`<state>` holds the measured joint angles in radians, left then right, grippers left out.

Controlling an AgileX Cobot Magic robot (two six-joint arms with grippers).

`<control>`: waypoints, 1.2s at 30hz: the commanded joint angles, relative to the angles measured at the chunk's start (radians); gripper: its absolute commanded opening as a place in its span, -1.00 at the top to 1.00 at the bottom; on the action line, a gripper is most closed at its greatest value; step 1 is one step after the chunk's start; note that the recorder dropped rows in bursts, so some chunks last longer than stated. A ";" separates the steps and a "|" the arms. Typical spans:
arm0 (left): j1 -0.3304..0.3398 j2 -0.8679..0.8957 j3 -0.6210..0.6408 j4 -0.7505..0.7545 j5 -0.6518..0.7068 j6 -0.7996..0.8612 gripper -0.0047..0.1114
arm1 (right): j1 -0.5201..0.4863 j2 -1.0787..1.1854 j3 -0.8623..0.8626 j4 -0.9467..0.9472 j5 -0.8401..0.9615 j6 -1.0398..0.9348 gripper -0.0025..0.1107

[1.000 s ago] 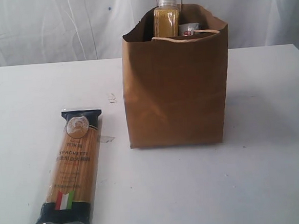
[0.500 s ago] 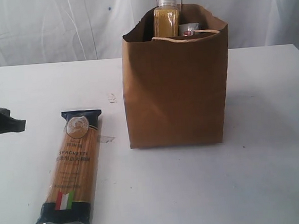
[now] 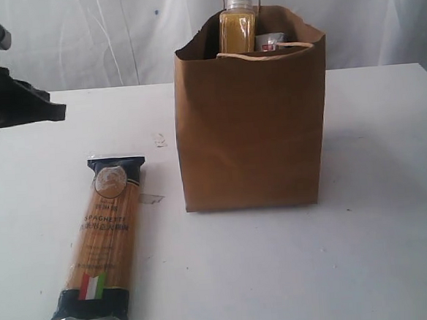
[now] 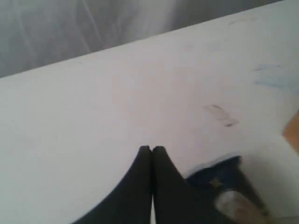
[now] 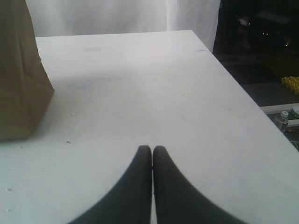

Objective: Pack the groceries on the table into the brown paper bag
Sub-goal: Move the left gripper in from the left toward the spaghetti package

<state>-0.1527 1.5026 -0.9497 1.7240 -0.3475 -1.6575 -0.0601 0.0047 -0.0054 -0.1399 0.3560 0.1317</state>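
Exterior view: the spaghetti packet (image 3: 105,237) lies flat on the tabletop (image 3: 374,258), left of the brown paper bag (image 3: 248,135), where the yellow-grain bottle (image 3: 236,28) already stands. Fetching this one remaining grocery seems the step in hand. The left claw (image 4: 151,149), pressed together and empty, hangs near the packet's dark end; it must spread and descend. The right claw (image 5: 151,149) is likewise pressed together.

White table (image 3: 381,251), spaghetti packet (image 3: 102,241), brown paper bag (image 3: 249,128), tape scrap (image 3: 151,199)

Closed right hand (image 5: 152,150) over white table (image 5: 163,93), brown paper bag (image 5: 18,70) nearby.
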 commanded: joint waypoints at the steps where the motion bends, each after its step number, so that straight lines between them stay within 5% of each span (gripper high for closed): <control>1: 0.000 -0.025 0.027 0.020 0.326 0.125 0.92 | 0.000 -0.005 0.005 -0.010 -0.004 0.003 0.96; 4: 0.002 -0.025 0.082 0.020 0.449 0.171 0.92 | 0.000 -0.005 0.005 -0.010 -0.004 0.003 0.96; 7: 0.002 -0.025 0.076 0.020 0.222 0.172 0.92 | 0.000 -0.005 0.005 -0.010 -0.004 0.003 0.96; 11: 0.002 -0.025 0.053 0.020 0.206 0.086 0.92 | 0.000 -0.005 0.005 -0.010 -0.004 0.003 0.96; 16: 0.002 -0.008 0.053 -0.042 0.776 0.372 0.92 | 0.000 -0.005 0.005 -0.010 -0.004 0.003 0.96; 18: 0.029 0.013 0.053 -0.286 0.703 0.595 0.92 | 0.000 -0.005 0.005 -0.010 -0.004 0.003 0.96; 19: 0.047 0.038 0.053 -0.589 0.614 0.856 0.92 | 0.000 -0.005 0.005 -0.010 -0.004 0.003 0.96; 22: 0.047 0.111 -0.072 -1.500 0.850 1.730 0.92 | 0.000 -0.005 0.005 -0.010 -0.004 0.003 0.96; 24: 0.039 0.113 -0.212 -1.940 1.015 2.024 0.92 | 0.000 -0.005 0.005 -0.010 -0.004 0.003 0.96; 26: 0.006 0.111 -0.312 -2.228 1.124 2.199 0.92 | 0.000 -0.005 0.005 -0.010 -0.004 0.003 0.96; 29: -0.056 0.113 -0.305 -2.435 1.093 2.400 0.92 | 0.000 -0.005 0.005 -0.010 -0.004 0.003 0.96; 36: -0.090 0.115 -0.152 -2.441 0.764 2.370 0.92 | 0.001 -0.005 0.005 -0.010 -0.004 0.023 0.96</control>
<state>-0.2371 1.6214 -1.1443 -0.6914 0.4956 0.7219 -0.0601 0.0047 -0.0054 -0.1399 0.3560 0.1457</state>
